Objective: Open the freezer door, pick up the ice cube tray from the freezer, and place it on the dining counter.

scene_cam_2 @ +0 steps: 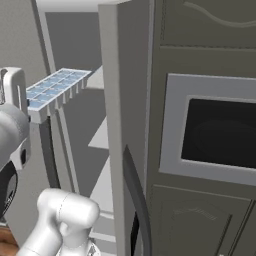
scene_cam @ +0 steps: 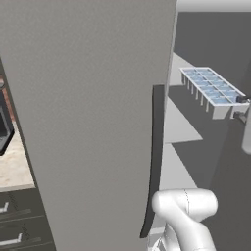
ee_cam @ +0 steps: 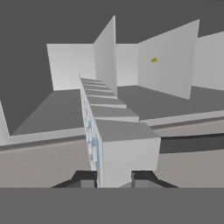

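Note:
The ice cube tray, pale blue with a grid of small cells, hangs in the air in front of the open freezer. My gripper is shut on its near end at the right edge of the left base view. From the right base, the ice cube tray juts out level from my hand toward the shelves. In the hand view, the ice cube tray shows edge-on between the two fingertips of the gripper. The freezer door is swung open, its dark handle facing away from the opening. The dining counter is out of view.
Pale shelves cross the freezer behind and below the tray. A grey panel with a dark curved handle stands right of the opening, beside a cabinet with a built-in oven. A beige counter with silver-handled drawers lies left of the door.

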